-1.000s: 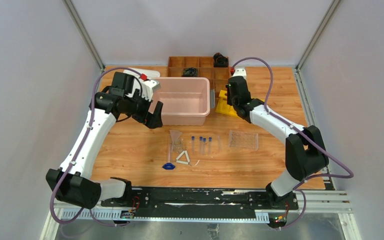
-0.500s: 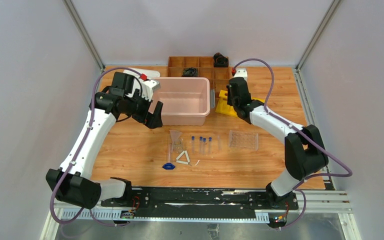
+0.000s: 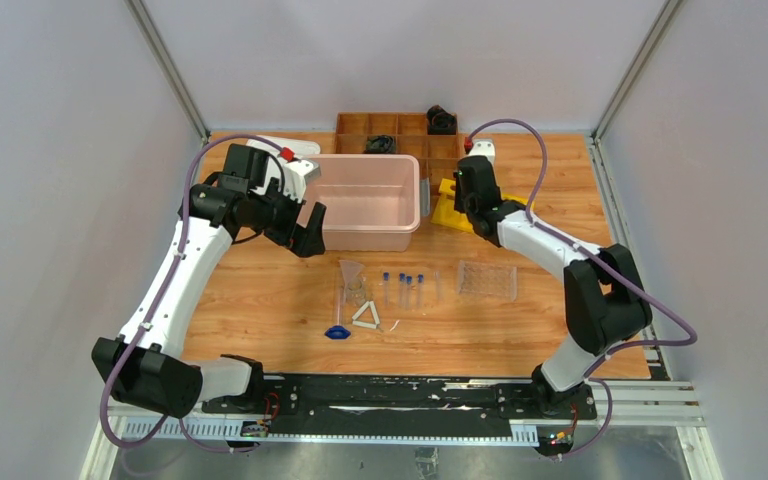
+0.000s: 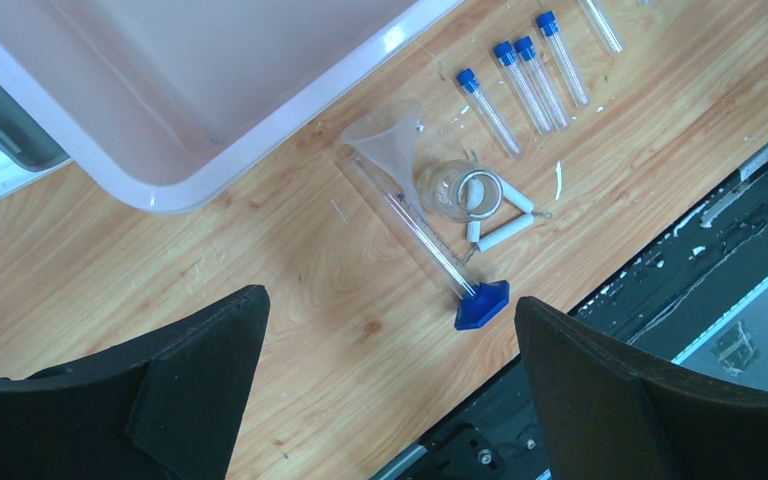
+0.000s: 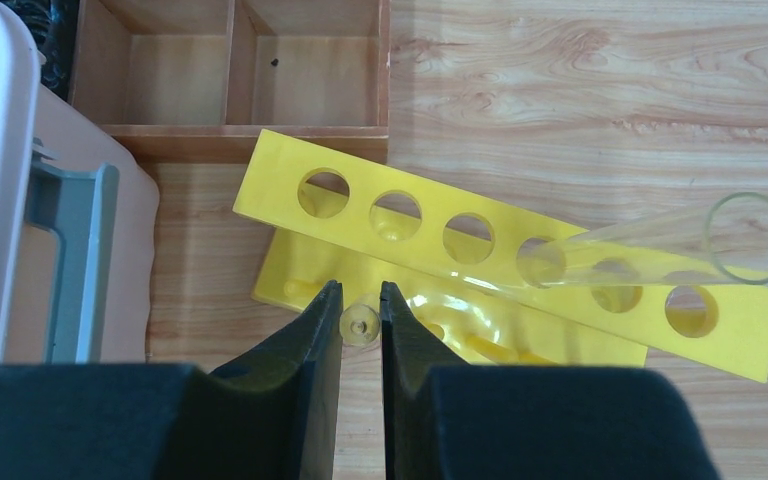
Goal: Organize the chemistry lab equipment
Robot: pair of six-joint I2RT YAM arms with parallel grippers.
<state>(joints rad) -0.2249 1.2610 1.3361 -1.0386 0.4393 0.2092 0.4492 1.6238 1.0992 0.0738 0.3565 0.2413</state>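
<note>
The right arm has edged a little leftward over the last second. Its right gripper (image 3: 465, 195) now hangs over the yellow rack (image 3: 447, 212) at the far side of the table (image 3: 260, 290). The left arm has not moved. This small shift suggests lining up on the rack, while the sorting itself looks barely begun.

The left gripper (image 3: 305, 230) hovers with its jaws spread wide and empty, just beside the pink bin (image 3: 360, 240).

The lab pieces lie loose on the table, nearer the arm bases than either gripper. They are the blue-capped tubes (image 3: 407, 288), the glass funnel (image 3: 351, 270), the white triangle (image 3: 366, 315) and the blue piece (image 3: 337, 332). The clear tube rack (image 3: 487, 280) sits below the right gripper's reach, toward the bases.

Only the right wrist view shows the jaws nearly together. The end of a thin clear tube is visible in the slit between them. Whether they pinch it cannot be told. To the gripper's right, a clear open tube (image 5: 660, 250) leans through one hole of the rack.

The left wrist view shows a small glass beaker (image 4: 450, 190) touching the triangle, ahead of the open jaws.
</note>
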